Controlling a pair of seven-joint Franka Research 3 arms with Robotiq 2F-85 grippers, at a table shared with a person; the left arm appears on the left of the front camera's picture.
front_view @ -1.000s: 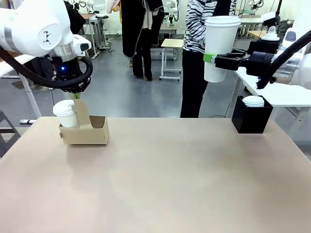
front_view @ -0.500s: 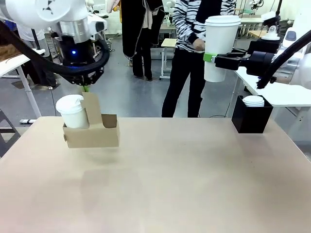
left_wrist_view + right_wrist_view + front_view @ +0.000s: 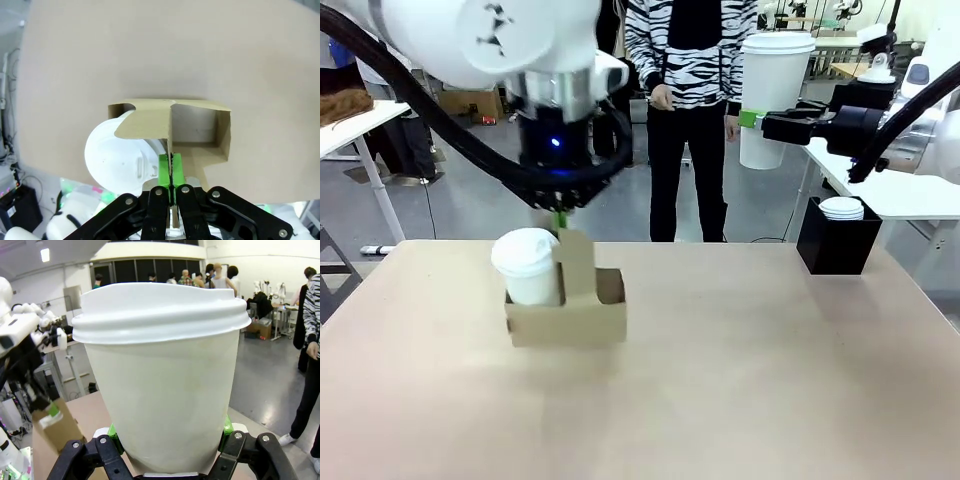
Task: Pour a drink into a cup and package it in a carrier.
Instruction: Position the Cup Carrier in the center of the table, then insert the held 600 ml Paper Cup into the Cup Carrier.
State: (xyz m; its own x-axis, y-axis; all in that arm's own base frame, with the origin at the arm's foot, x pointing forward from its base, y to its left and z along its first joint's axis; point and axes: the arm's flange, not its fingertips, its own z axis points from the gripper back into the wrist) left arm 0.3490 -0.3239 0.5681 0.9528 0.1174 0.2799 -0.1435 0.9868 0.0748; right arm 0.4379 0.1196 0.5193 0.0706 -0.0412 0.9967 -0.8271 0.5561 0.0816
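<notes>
My left gripper (image 3: 559, 216) is shut on the upright handle tab of the brown cardboard carrier (image 3: 566, 322), which it holds low over the table left of the middle. A white lidded cup (image 3: 527, 264) stands in the carrier's left slot; the right slot is empty. From the left wrist, the gripper (image 3: 171, 172) pinches the tab between its green pads, with the carrier (image 3: 150, 122) and the cup lid (image 3: 120, 156) below. High at the back right, my right gripper (image 3: 757, 121) is shut on a tall white lidded cup (image 3: 777, 90). That cup (image 3: 160, 370) sits upright in the gripper (image 3: 169, 432).
A black box (image 3: 836, 250) topped with white lids stands at the table's back right corner. A person in a striped top (image 3: 690, 50) stands beyond the far edge. A white side table (image 3: 910, 200) is at the right.
My left arm has carried the carrier and its cup from the table's far left to the right and nearer, lifting it off the table. The right arm has stayed still. The person has stepped left.
</notes>
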